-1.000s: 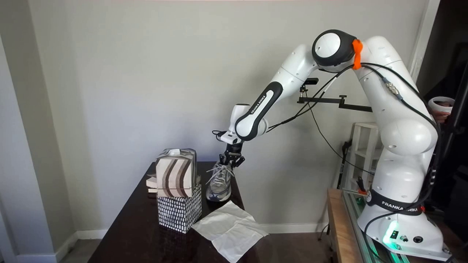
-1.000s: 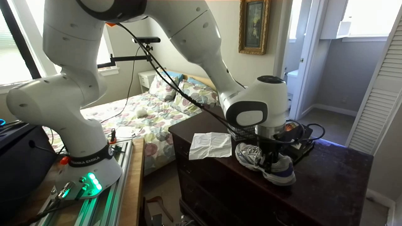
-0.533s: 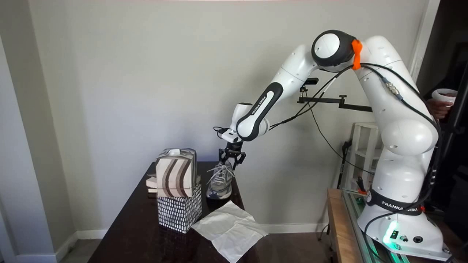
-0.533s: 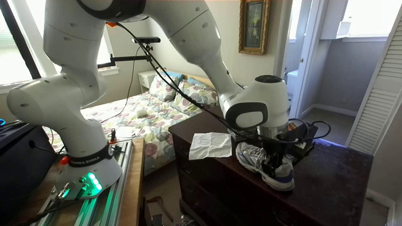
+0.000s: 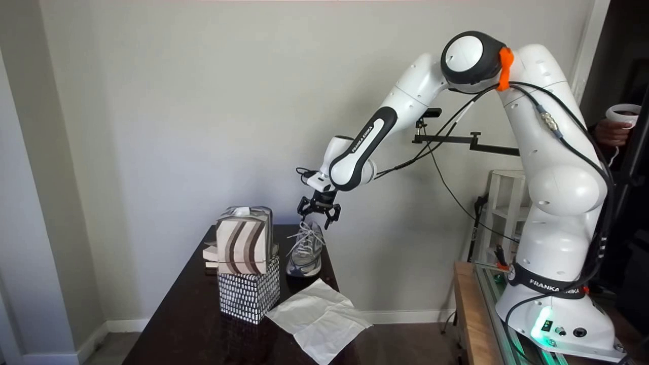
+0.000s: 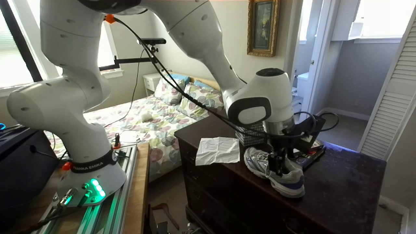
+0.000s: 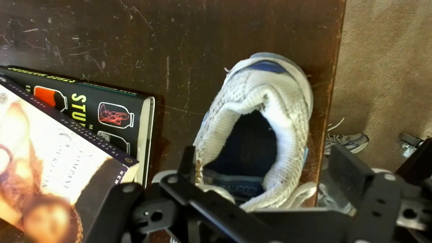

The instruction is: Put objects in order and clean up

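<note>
Risen since a second ago, the gripper (image 5: 315, 222) hangs higher over the shoe (image 5: 304, 253), and its fingers (image 7: 351, 170), narrower then, have spread wide and hold nothing. Over the same second the heel has dropped a little; the shoe stands upright, sole down, just under the fingers, heel pointing ahead of them in the wrist view, its opening between them. One finger comes close up to the rim of that opening, and whether it touches I cannot tell; its mate is apart from the shoe, over the floor (image 7: 381, 67) past the edge of the dresser (image 6: 344, 182). Well away from the fingers, beyond the toe, the sheet (image 6: 218, 150) lies creased on the dresser where it was before, one corner jutting past the edge. Also on the toe side of the fingers, but farther in from that edge, sits the box (image 5: 248, 296) with the striped bundle (image 5: 243, 246) on top. Beside the fingers, on the side away from the edge, the pale book (image 7: 62, 152) lies askew over the black book (image 7: 116, 109), near the shoe and apart from it. Lower than the fingers, down on the floor, a second shoe (image 7: 351, 142) shows partly behind the outer finger, the rest of it hidden.
</note>
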`<action>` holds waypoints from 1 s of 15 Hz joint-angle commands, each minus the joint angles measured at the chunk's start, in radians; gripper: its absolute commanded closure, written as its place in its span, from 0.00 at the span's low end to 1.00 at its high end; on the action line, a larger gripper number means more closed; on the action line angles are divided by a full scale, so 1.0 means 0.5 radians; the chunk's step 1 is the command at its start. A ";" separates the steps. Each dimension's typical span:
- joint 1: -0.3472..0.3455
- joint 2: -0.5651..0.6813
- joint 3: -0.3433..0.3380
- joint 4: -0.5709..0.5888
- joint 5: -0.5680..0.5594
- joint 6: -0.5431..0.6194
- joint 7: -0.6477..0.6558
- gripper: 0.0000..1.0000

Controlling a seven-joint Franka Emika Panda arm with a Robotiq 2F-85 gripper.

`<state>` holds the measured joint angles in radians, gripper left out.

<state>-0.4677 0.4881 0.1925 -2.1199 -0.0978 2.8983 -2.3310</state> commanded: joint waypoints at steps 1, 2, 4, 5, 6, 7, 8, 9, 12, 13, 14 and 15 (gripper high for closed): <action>0.067 -0.235 -0.081 -0.220 0.062 0.023 0.062 0.00; 0.091 -0.280 -0.116 -0.254 0.054 0.018 0.099 0.00; 0.160 -0.381 -0.203 -0.332 0.045 -0.003 0.224 0.00; 0.159 -0.424 -0.194 -0.371 0.077 -0.039 0.236 0.00; 0.159 -0.459 -0.176 -0.397 0.108 -0.075 0.233 0.00; 0.157 -0.490 -0.152 -0.425 0.149 -0.110 0.221 0.00; 0.182 -0.529 -0.154 -0.462 0.176 -0.131 0.229 0.00; 0.218 -0.559 -0.154 -0.498 0.212 -0.160 0.245 0.00; 0.391 -0.582 -0.204 -0.542 0.270 -0.259 0.457 0.00; 0.447 -0.591 -0.209 -0.568 0.271 -0.272 0.555 0.00; 0.496 -0.596 -0.214 -0.581 0.264 -0.287 0.657 0.00; 0.545 -0.605 -0.217 -0.601 0.255 -0.282 0.764 0.00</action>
<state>-0.2715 0.2277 0.1078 -2.3731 0.0139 2.7762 -2.0698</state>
